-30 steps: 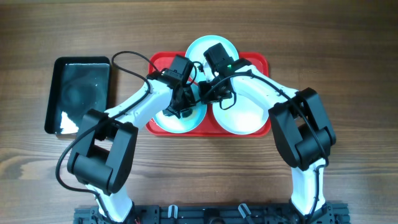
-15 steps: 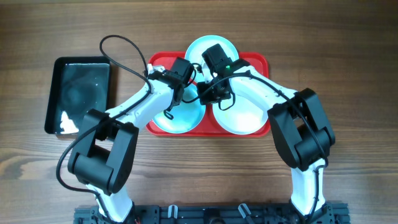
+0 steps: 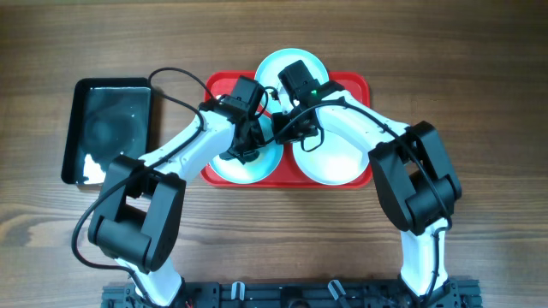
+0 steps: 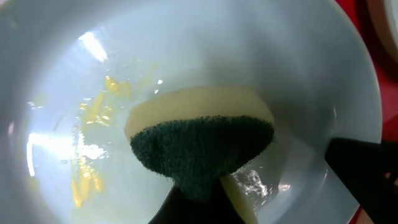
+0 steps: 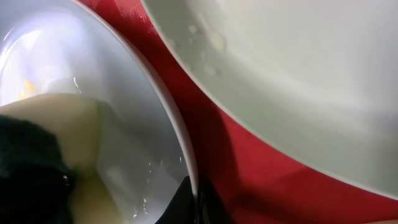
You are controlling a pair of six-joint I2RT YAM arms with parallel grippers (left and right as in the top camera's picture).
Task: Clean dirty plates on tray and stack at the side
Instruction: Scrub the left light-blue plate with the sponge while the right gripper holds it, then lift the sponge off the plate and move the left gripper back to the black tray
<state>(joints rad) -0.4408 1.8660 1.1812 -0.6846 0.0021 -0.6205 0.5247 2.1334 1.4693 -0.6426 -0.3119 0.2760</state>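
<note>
Three plates lie on the red tray (image 3: 360, 84): a front-left aqua-rimmed plate (image 3: 248, 171), a front-right nearly white plate (image 3: 338, 162) and a back plate (image 3: 282, 62). My left gripper (image 3: 247, 147) is shut on a yellow-and-green sponge (image 4: 202, 140) pressed on the front-left plate (image 4: 74, 81), which carries yellow smears (image 4: 84, 180). My right gripper (image 3: 278, 128) is shut on that plate's rim (image 5: 180, 140). The sponge also shows in the right wrist view (image 5: 43, 143), as do the white plate (image 5: 298, 74) and the tray (image 5: 249, 174).
A glossy black tray (image 3: 110, 128) with nothing in it stands to the left of the red tray on the wooden table (image 3: 479, 77). Both arms cross over the red tray's middle.
My left gripper with the sponge has moved back toward the front across the front-left plate, after having shifted toward the far side half a second ago. My right gripper has stayed put.
</note>
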